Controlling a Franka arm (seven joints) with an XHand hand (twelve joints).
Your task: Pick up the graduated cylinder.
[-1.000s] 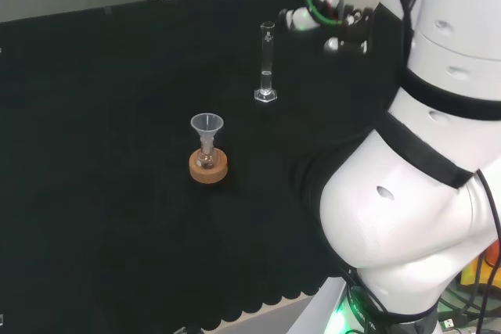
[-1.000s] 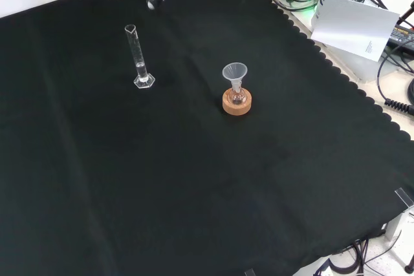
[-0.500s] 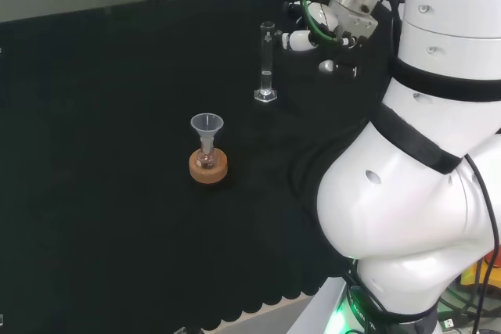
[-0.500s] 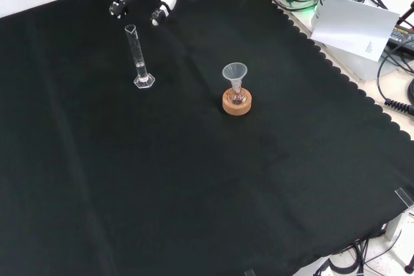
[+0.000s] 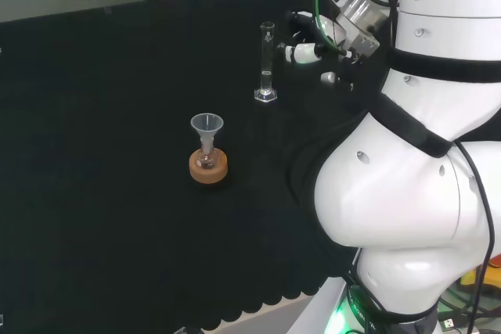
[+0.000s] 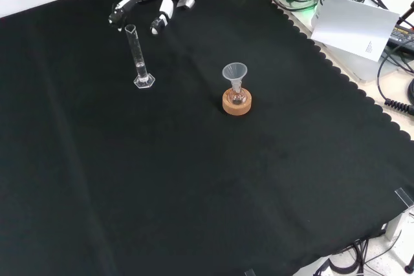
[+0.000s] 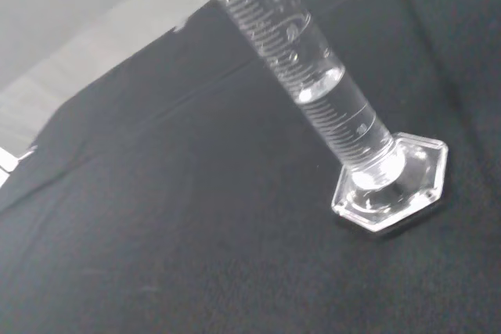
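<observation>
lab | graduated cylinder, funnel | black-clothed bench

The tall, narrow clear graduated cylinder stands upright on its hexagonal clear foot on the black cloth, toward the cloth's far edge in the front view. Fine graduation marks ring its tube, and clear liquid fills its lower part.

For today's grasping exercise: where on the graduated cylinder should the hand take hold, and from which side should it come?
Probably the bare tube of the graduated cylinder, above the clear liquid that fills its lower part. It stands upright on a small hexagonal foot, so a sideways wrap suits it better than a grab from above. The hand, fingers open, is just beyond its rim in the front view, so coming in from that side is shortest.
</observation>
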